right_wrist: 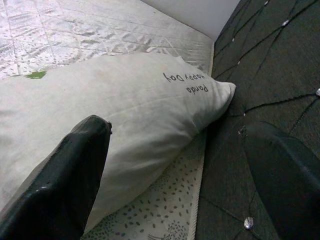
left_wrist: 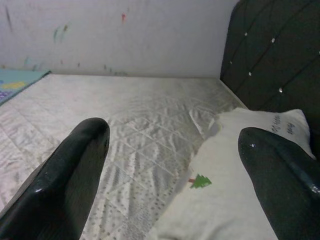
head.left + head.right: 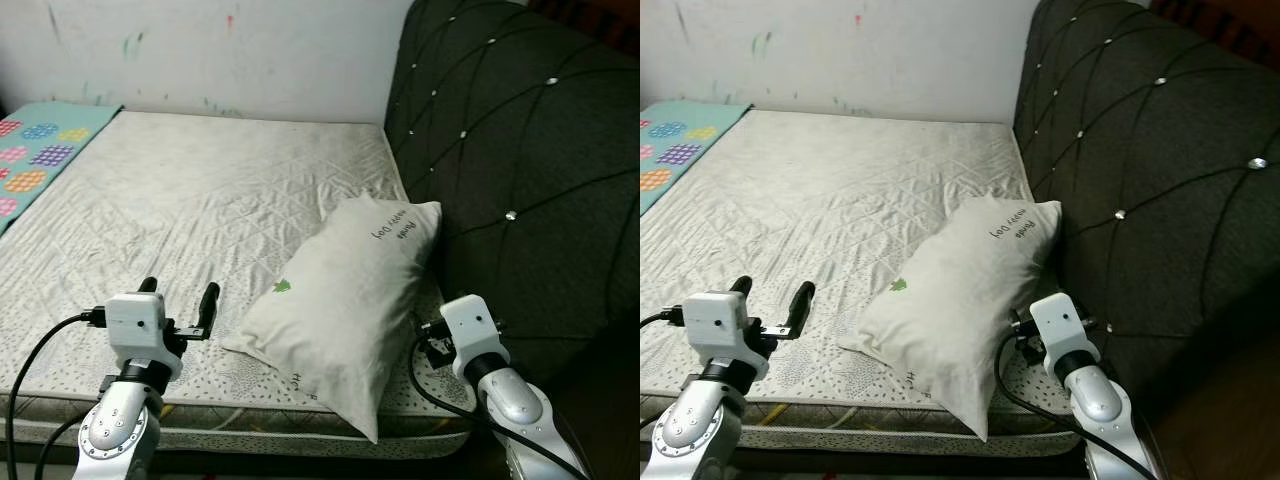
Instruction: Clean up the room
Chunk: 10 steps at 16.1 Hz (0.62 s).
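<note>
Left gripper (image 3: 180,296): the two black fingers stand apart with nothing between them, poised well above the near edge of the mattress (image 3: 190,215), just to the left of the pillow (image 3: 345,295). Its wrist view shows the left finger (image 2: 60,185) over quilted sheet and the right finger (image 2: 280,185) over the pillow's near corner, so the gap frames the pillow's left edge. Judgement: it is staged for a grasp on that side, not yet in contact.

Right gripper (image 1: 175,185): fingers likewise spread and empty. One finger (image 1: 60,185) lies along the pillow's right flank; the other sits against the dark tufted headboard (image 3: 520,170). In the head views the wrist block shows at the pillow's lower right and the black finger parts show beside it.

Pillow: white, with a small green tree mark and printed script near its top corner. It lies slantwise at the head end, top corner leaning on the headboard, bottom corner hanging over the mattress edge. Judgement: it is the likely item to straighten.

Arm pose: both silver forearms rise from below the frame, wrists level and pointing forward over the bed, one on each side of the pillow. The bracketing suggests a two-handed lift or squaring-up.

Surroundings: grey quilted sheet, a patterned teal mat (image 3: 40,150) at the far left, and a scuffed white wall (image 3: 220,50) behind.
</note>
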{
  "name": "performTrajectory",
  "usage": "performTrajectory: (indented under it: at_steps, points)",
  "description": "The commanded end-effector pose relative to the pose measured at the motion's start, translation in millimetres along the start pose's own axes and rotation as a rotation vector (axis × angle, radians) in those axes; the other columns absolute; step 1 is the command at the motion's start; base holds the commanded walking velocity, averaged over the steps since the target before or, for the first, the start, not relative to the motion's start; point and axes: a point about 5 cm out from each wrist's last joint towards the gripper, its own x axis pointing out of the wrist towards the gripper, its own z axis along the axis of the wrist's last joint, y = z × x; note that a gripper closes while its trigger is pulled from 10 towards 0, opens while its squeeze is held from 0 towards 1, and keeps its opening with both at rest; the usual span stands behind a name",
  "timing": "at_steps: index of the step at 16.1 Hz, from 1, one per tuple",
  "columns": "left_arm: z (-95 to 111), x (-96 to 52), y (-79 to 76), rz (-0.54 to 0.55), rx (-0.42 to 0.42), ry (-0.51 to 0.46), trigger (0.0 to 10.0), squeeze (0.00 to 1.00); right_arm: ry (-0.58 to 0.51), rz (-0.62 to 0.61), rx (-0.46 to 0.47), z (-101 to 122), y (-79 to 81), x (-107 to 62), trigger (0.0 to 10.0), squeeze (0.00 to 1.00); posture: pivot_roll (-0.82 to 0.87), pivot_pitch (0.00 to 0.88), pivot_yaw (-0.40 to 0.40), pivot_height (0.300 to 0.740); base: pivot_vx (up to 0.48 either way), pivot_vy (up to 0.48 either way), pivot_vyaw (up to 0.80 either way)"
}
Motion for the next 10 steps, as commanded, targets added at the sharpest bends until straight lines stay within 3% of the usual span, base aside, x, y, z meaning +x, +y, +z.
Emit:
performTrajectory:
  at_steps: [1,5,10]
  points:
    - [-2.4,-1.5,-1.1,0.001,0.010,0.018,10.0,0.00,-0.004,-0.003,-0.003,3.5,-1.3,1.7,10.0,0.00,-0.10,0.000,-0.042,0.740,0.000,0.000,0.00]
    - [-4.8,-0.2,-2.7,-0.003,0.018,0.032,10.0,0.00,-0.068,-0.002,0.017,18.0,2.5,10.2,10.0,0.00,-0.09,0.000,-0.048,0.740,0.000,0.000,-0.12]
    - [-4.1,4.9,-4.7,-0.005,0.018,0.022,10.0,0.00,-0.085,-0.009,0.031,22.3,2.7,14.4,10.0,0.00,-0.09,0.000,-0.042,0.740,0.000,0.000,-0.78]
